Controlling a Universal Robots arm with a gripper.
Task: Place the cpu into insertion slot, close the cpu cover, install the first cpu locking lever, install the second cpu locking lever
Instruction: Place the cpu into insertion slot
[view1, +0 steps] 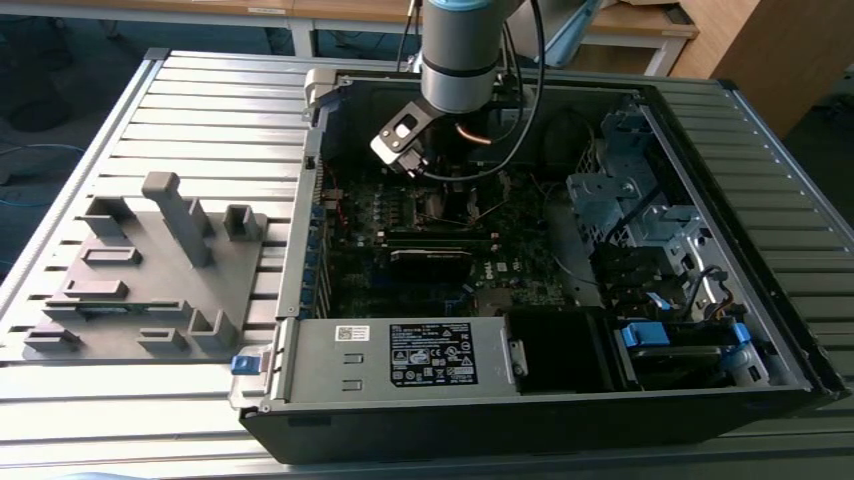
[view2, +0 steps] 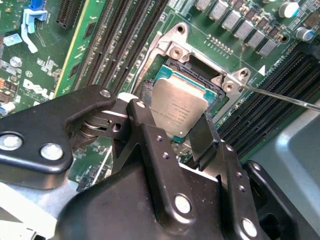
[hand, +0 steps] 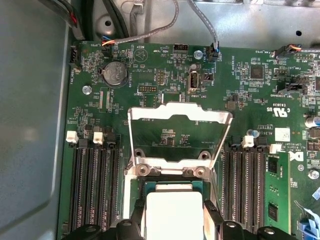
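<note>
1. our black gripper (view2: 175, 132) clamps the flat silver-grey square cpu (view2: 180, 102), tilted just over the dark silver-rimmed insertion slot (view2: 197, 67).
2. the thin silvery windowed cpu cover (hand: 145, 114) stands open, so the slot is reachable.

The gripper (view1: 447, 182) is hanging inside an open black metal computer case (view1: 534, 425), just above its dark green motherboard (view1: 380, 295). Well away from the gripper, a grey plastic fixture plate (view1: 147, 275) is lying on the slatted grey metal desk (view1: 214, 110).
</note>
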